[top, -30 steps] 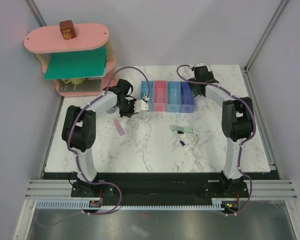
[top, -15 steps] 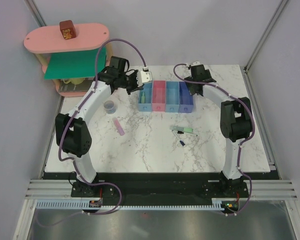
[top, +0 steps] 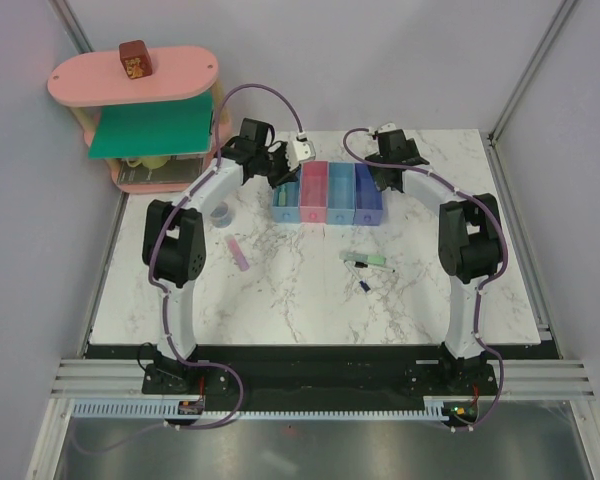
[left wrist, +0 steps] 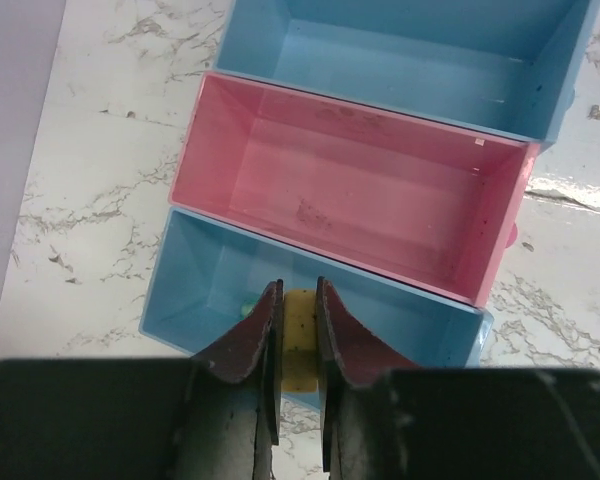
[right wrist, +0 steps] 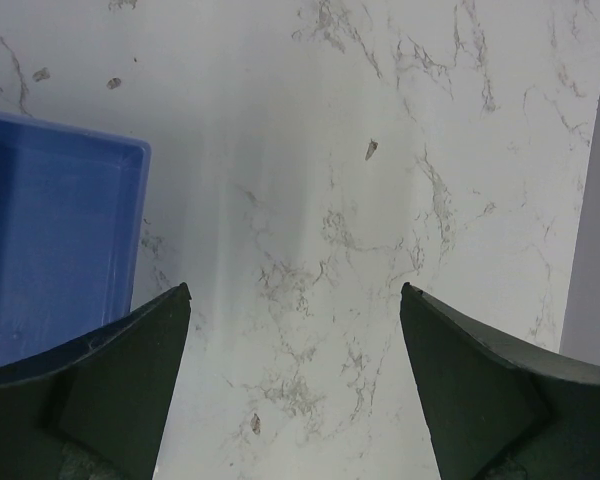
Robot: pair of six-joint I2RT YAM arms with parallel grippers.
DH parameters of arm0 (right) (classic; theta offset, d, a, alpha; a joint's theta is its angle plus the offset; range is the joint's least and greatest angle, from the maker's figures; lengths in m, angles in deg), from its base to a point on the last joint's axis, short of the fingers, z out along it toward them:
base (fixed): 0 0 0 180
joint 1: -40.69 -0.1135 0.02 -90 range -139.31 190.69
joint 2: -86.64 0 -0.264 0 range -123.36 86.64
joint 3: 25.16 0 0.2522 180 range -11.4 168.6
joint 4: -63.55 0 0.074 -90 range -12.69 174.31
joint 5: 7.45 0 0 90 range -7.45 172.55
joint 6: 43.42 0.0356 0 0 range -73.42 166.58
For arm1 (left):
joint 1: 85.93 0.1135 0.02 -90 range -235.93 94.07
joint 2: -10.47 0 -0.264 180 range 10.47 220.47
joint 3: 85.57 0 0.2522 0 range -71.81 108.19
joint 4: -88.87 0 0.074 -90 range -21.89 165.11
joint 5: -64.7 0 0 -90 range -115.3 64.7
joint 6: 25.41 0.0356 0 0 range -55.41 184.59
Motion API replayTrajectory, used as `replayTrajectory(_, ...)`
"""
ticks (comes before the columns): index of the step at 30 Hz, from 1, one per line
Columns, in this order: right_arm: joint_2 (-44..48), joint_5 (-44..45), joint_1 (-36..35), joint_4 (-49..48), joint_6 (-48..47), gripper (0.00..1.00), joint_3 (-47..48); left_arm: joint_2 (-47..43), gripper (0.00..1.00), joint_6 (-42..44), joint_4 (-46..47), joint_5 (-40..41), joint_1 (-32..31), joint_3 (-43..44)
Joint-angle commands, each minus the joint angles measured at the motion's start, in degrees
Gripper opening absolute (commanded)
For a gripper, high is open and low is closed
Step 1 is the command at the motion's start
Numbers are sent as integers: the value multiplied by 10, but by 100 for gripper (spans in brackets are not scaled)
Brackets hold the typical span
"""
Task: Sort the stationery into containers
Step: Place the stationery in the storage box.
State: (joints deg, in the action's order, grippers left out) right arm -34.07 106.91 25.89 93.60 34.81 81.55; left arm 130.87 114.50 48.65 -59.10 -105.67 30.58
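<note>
Left claw (left wrist: 298, 292): clenched on the tiny tan piece (left wrist: 300, 345), pads touching both its sides, hanging over the end light blue bin (left wrist: 195, 285). Right claw (right wrist: 295, 300): spread wide above the marble surface (right wrist: 320, 150), just beside the dark blue bin (right wrist: 60, 230). Loose on the surface, nearest first: two pens (top: 364, 286) (one lying along the single mint green bar (top: 380, 261)), one lilac-pink bar (top: 239, 253), one bluish round piece (top: 220, 212). Behind them, four joined bins (top: 340, 216). Farthest, one brown block (top: 134, 60) atop the pink shelf (top: 170, 85); gold mark too small to read.
</note>
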Motion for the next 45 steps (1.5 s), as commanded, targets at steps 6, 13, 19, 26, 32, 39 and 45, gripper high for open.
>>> replayTrajectory(6,6,-4,-8,2,9,94,6,6,41,-17,69,31,-3,-29)
replayTrajectory(13,16,3,-9,3,6,94,8,-12,51,-39,98,30,-3,-61)
replayTrajectory(19,33,12,-9,7,5,94,1,-46,51,-51,131,58,-2,-94)
replayTrajectory(26,79,10,-8,15,10,95,-6,-60,50,-25,132,64,-7,-160)
replayTrajectory(32,111,9,-8,27,2,95,-9,-78,50,-19,113,37,-13,-191)
replayTrajectory(39,141,-5,-7,38,-3,95,-43,-97,50,-11,104,41,-14,-214)
replayTrajectory(45,197,-52,-8,80,-59,95,-97,-108,50,-74,127,118,-11,-176)
